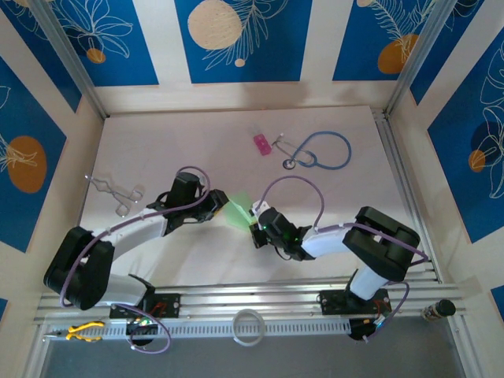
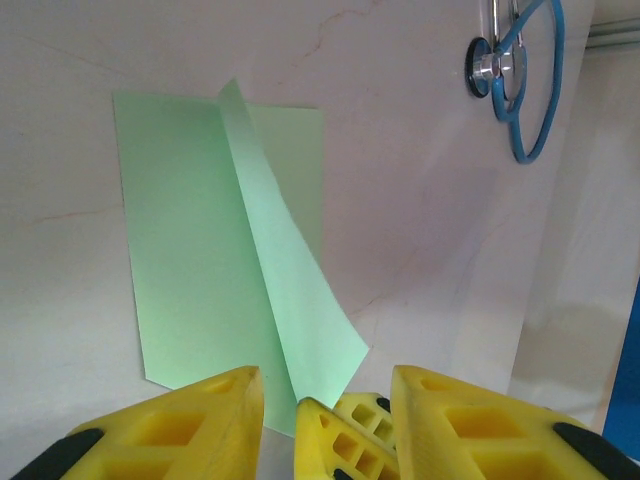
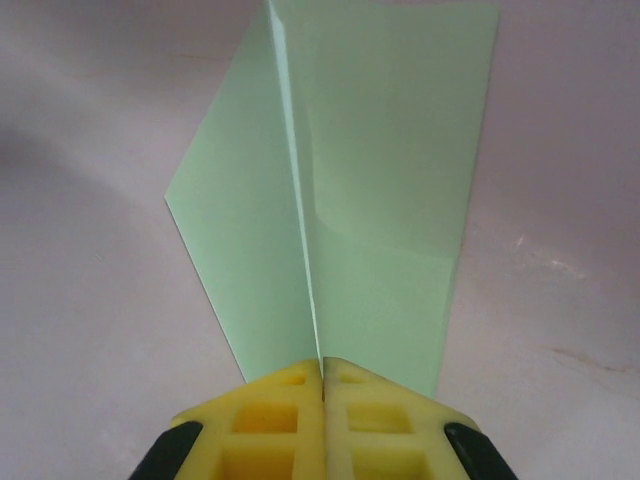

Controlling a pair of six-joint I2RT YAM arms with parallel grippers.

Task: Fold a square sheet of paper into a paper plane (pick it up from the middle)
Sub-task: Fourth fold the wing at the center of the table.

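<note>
The light-green sheet of paper (image 1: 236,213) lies mid-table between both grippers. It has a centre crease standing up as a ridge (image 2: 262,260), with one flap flat on the table and one raised. My right gripper (image 3: 322,365) is shut on the near end of that crease, its yellow fingers pressed together on the paper (image 3: 340,200). My left gripper (image 2: 325,390) is open near the same end of the crease, its jaws apart on either side of the right gripper's fingers (image 2: 350,440). From above, the left gripper (image 1: 219,206) and right gripper (image 1: 253,224) face each other over the sheet.
A blue stethoscope (image 1: 319,151) and a small pink block (image 1: 261,144) lie at the back of the table. Clear tongs (image 1: 118,193) rest at the left. A white ring (image 1: 248,327) and yellow pliers (image 1: 83,332) sit on the front rail.
</note>
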